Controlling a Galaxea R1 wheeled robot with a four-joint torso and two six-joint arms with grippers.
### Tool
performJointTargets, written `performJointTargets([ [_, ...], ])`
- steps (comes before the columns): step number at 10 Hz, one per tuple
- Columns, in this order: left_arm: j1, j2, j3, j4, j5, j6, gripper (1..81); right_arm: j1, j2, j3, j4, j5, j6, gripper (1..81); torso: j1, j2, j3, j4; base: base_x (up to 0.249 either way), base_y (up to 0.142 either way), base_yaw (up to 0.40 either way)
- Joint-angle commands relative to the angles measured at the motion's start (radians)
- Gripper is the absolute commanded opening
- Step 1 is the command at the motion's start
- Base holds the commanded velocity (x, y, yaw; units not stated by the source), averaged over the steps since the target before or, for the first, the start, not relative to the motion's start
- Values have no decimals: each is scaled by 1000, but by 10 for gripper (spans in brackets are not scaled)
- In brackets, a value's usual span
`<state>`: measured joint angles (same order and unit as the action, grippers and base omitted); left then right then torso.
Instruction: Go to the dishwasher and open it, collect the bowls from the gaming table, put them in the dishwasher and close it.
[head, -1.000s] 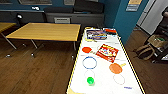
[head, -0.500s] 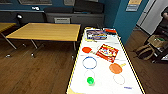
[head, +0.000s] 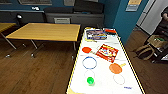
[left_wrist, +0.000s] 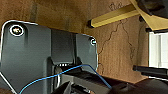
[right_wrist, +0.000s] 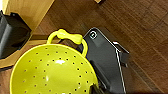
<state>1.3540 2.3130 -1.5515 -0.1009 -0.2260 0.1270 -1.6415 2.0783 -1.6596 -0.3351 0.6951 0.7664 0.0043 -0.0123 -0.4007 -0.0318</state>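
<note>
Gaming bench (head: 105, 85): long, rectangular, smooth white top with a thin yellowish edge; it runs from 6 o'clock up toward 12 o'clock in the head view, over a dark wooden plank floor (head: 37, 75).
Bowls on the bench: a small green round one (head: 90, 80) near 6 o'clock; an orange one (head: 115, 68) toward 4 o'clock of the bench's middle; a red-orange one (head: 86, 49) at 10 o'clock of the red box; a pale bluish ring-shaped rim (head: 89, 62) between the red-orange and the green; two faint pale rims are too blurred to name.
Board-game boxes: a flat red box (head: 107, 52) lying tilted mid-bench; a darker printed box (head: 96, 34) at the far end.
Yellow-wood bench (head: 47, 32): plain matte top on thin metal legs, at 10 o'clock, apart from the gaming bench.
Perforated bowl (right_wrist: 53, 72): glossy yellow-green plastic, round, dotted with small holes, a looped handle on its rim; it sits just beside the right wrist's dark plate, above the wood floor.
Right claw: whether it grips the perforated bowl, or how far it gapes, cannot be told.
Left claw: hidden behind its dark plate and a blue cable (left_wrist: 62, 73); its opening cannot be told.
</note>
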Motion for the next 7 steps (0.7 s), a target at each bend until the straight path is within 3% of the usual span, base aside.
performJointTargets([
  [1,-109,-202,215,16,46,-6,811,34,84,-143,-136,-34,-10,10,0,0,0,0,0,0,0],
  [4,-221,-318,344,6,57,-12,811,67,205,-216,-169,-114,-10,10,0,0,0,0,0,0,0],
  [6,-317,-357,398,-36,69,-12,811,87,249,-224,-191,-152,-10,10,0,0,0,0,0,0,0],
  [7,-373,-365,413,-59,132,-12,811,93,268,-224,-193,-161,-13,10,0,0,0,0,0,0,0],
])
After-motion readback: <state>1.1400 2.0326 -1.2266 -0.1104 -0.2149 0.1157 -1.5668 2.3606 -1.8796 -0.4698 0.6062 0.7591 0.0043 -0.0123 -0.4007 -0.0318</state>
